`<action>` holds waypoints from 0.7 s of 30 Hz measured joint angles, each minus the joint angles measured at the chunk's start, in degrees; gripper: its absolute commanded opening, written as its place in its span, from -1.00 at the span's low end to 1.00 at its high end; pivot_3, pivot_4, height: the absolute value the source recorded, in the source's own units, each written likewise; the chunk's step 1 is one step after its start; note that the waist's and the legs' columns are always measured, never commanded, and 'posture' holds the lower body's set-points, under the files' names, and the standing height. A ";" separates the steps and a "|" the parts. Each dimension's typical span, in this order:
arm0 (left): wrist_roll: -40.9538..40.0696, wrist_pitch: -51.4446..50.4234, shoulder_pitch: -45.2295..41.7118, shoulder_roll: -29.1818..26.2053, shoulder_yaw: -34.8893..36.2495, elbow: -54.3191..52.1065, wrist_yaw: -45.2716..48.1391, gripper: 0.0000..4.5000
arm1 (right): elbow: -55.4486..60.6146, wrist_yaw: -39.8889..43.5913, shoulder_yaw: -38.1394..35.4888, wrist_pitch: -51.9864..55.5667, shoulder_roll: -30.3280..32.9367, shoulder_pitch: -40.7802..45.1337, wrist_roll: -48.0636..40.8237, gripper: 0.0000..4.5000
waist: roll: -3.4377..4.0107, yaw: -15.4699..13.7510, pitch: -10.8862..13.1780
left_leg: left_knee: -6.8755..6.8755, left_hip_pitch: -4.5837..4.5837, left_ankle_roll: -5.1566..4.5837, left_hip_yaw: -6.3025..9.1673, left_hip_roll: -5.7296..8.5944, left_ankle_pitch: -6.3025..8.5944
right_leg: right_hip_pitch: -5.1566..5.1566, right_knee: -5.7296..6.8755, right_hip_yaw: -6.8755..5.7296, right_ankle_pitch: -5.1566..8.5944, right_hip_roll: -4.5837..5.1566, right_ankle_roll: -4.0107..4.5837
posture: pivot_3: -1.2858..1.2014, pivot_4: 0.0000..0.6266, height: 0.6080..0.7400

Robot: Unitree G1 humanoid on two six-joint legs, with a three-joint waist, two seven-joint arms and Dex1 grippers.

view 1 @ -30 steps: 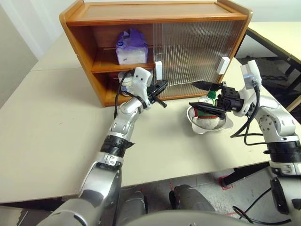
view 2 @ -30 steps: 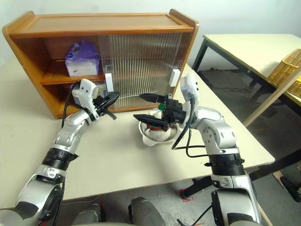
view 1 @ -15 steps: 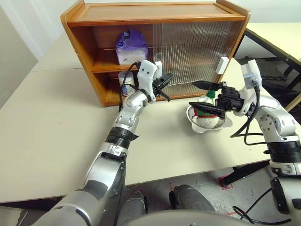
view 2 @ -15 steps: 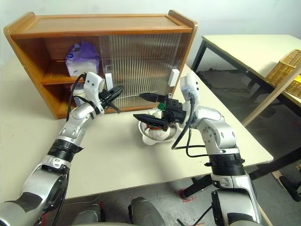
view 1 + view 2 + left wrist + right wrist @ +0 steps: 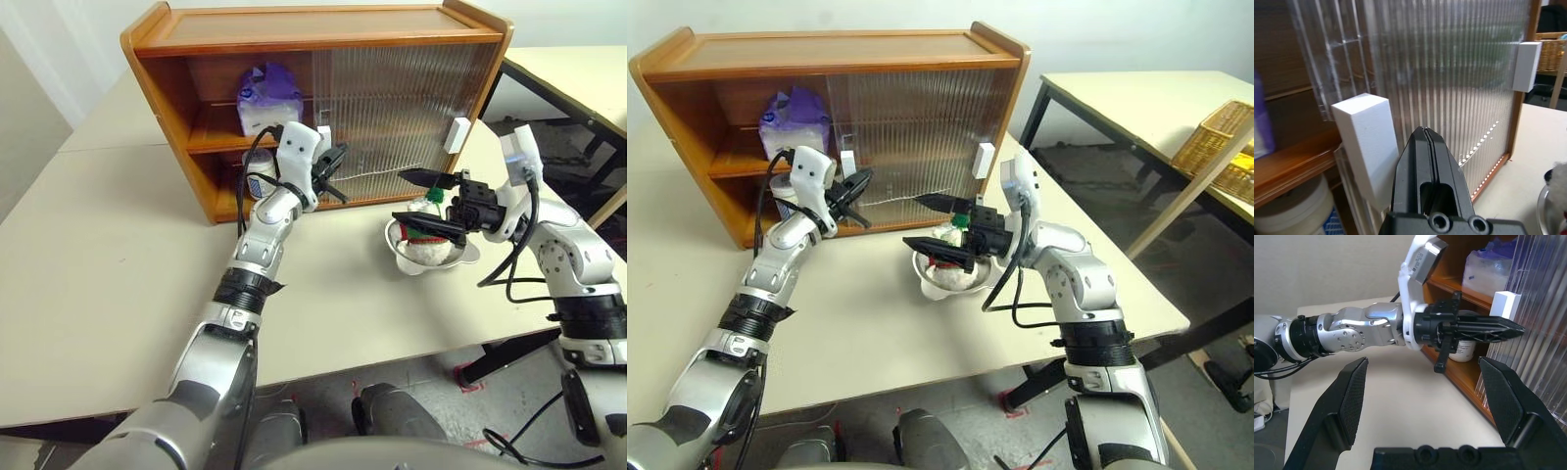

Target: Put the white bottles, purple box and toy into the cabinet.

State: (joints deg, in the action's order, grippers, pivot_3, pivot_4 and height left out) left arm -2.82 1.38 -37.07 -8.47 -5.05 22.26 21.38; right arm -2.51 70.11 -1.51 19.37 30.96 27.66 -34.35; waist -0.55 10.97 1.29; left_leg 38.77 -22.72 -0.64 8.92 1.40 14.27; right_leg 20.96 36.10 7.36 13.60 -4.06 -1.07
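Toy [image 5: 427, 238] sits in metal bowl [image 5: 460, 260] in front of cabinet's right half: soft, light plush, pinch its white body. Right pincer [image 5: 423, 196] spread above it; left pincer [image 5: 333, 168] pressed together by white handle [image 5: 1369, 147].

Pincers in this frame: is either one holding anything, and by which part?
Nothing is held. The left pincer is shut empty beside the door handle. The right pincer is wide open above the bowl with the toy.

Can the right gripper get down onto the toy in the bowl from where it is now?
Probably yes: the right gripper is open directly above the toy in the bowl, with nothing between them.
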 measured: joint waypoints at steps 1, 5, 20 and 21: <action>-0.10 -0.79 0.32 -0.05 0.19 -1.00 -0.29 -0.98 | 0.01 -0.01 0.00 0.00 -0.06 -0.02 0.00 1.00 | 0.00 0.05 0.00 | 0.00 0.00 0.00 -0.01 0.01 0.00 | 0.00 0.00 0.00 0.00 0.00 0.00 | -0.18 -0.94 1.00; -0.54 -3.66 1.63 -0.55 1.19 -4.33 -0.83 -0.98 | 0.01 -0.01 0.00 -0.16 -0.44 -0.23 0.00 1.00 | 0.00 0.31 0.00 | 0.01 0.01 0.01 -0.03 0.03 0.00 | -0.01 0.00 0.00 -0.01 0.00 0.02 | -0.18 -0.93 1.00; -0.58 -9.24 5.17 -4.06 2.73 -11.46 -2.65 -0.98 | -0.19 0.38 0.00 -0.73 -0.65 -1.28 0.38 1.00 | 0.03 1.14 0.02 | -0.03 0.16 0.09 0.02 -0.03 0.00 | -0.02 0.02 0.01 -0.07 0.00 0.17 | -0.17 -0.92 1.00; -0.59 -9.71 5.55 -4.25 2.82 -12.27 -2.79 -0.98 | -0.20 0.47 0.00 -0.74 -0.67 -1.28 0.40 1.00 | 0.03 1.14 0.02 | -0.04 0.16 0.10 0.02 -0.04 0.01 | -0.02 0.02 0.02 -0.07 0.00 0.18 | -0.17 -0.92 1.00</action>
State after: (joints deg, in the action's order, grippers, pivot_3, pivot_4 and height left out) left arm -3.41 -8.33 -31.52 -12.72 -2.23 9.99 18.59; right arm -2.71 70.57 -1.51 18.63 30.30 26.38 -33.96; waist -0.52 12.11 1.32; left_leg 38.73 -22.57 -0.53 8.94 1.36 14.28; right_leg 20.94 36.12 7.38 13.53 -4.06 -0.89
